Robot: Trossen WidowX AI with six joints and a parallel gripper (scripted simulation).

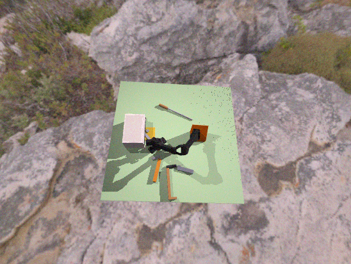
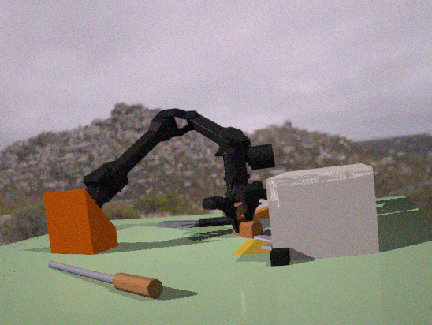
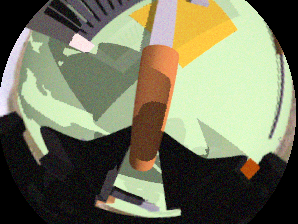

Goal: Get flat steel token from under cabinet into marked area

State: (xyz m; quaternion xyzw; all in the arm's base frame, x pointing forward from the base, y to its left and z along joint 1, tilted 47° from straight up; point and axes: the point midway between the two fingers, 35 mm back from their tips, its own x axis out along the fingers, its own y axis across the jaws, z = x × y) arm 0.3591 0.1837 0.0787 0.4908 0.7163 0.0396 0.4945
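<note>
The black jaws (image 2: 243, 229) point down and pinch a brown handle (image 2: 249, 229). Just below them, a yellow patch (image 2: 249, 247) lies on the green counter (image 2: 205, 282). The big pale box (image 2: 323, 213) stands right beside the jaws, and an orange block (image 2: 68, 222) sits well apart from them.
</note>
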